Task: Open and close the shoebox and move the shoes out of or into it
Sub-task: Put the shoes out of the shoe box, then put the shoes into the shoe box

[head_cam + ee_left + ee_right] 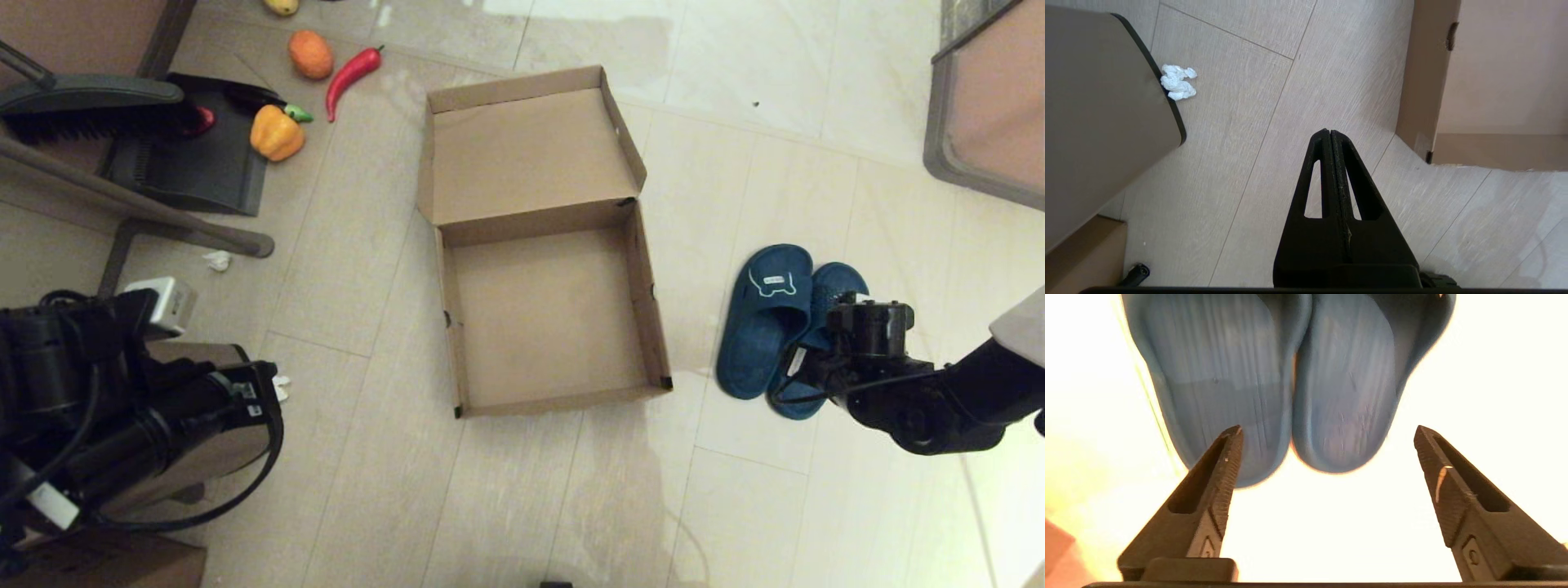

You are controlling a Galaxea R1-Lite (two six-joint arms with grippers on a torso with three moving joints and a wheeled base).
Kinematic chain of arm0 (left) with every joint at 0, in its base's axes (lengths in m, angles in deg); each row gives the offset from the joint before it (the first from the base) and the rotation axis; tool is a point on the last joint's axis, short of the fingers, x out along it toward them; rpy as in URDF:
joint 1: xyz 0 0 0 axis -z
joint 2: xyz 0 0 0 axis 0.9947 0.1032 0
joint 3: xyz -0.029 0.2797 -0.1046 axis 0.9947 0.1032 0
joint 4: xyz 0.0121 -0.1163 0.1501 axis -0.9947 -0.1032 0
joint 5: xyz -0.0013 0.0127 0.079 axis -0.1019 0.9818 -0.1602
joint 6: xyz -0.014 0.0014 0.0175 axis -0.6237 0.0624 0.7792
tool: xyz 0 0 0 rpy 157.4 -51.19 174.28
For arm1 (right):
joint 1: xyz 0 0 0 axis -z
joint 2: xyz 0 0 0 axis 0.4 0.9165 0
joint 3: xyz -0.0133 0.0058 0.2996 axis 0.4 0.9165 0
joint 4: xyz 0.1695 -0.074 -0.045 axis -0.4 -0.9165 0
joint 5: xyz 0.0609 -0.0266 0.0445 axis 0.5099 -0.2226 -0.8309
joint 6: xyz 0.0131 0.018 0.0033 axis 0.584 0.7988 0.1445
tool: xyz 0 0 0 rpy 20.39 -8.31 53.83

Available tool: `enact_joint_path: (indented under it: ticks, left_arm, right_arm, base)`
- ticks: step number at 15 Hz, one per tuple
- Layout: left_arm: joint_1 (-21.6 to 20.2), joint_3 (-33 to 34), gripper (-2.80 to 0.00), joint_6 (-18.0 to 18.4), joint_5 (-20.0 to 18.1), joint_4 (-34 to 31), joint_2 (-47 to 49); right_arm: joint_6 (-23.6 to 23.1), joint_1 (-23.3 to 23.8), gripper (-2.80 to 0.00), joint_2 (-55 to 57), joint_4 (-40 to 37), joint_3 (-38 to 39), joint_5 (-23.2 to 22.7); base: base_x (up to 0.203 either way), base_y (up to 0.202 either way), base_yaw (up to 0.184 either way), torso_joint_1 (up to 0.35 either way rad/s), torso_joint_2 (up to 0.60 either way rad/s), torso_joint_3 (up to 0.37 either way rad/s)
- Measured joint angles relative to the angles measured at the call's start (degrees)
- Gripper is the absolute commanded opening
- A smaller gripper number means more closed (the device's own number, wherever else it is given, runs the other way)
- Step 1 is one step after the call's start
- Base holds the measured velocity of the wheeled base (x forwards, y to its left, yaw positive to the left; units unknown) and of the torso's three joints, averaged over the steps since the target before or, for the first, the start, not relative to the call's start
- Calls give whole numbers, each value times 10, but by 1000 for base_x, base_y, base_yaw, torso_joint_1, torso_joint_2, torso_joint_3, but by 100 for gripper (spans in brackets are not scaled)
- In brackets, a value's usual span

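Note:
The shoebox [457,327] lies open and empty on the floor in the middle, its flap lid [522,151] folded back flat behind it. One corner of it shows in the left wrist view as the shoebox [1421,81]. The two teal-blue shoes [767,318] lie side by side on the floor to the right of the box. My right gripper [1327,435] hangs open just behind their heels [1343,416], holding nothing. In the head view the right arm [865,359] covers part of the right-hand shoe. My left gripper [1329,132] is shut and empty, raised high at the left.
A tan bin [1098,118] with a crumpled white paper [1176,81] beside it stands by my left arm. At the back left lie toy vegetables [277,131], a red pepper [351,75], a dustpan [196,155] and a brush [90,106]. A grey-framed panel [988,106] stands back right.

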Motion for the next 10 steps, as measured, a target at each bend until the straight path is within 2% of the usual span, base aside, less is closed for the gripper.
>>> enact_joint_path:
  ticks: [3,7,10]
  left_arm:
    - [0,28,-280,1,-21,1,-29]
    - [0,89,-280,4,-31,1,-90]
    - [0,106,-280,5,-35,0,-116]
  right_arm:
    - [38,-1,0,-8,-61,-38,3]
    - [48,3,0,34,-74,-103,4]
    - [65,11,0,60,-100,-137,-12]
  base:
    - [0,0,0,0,0,0]
    - [0,0,0,0,0,0]
    - [0,0,0,0,0,0]
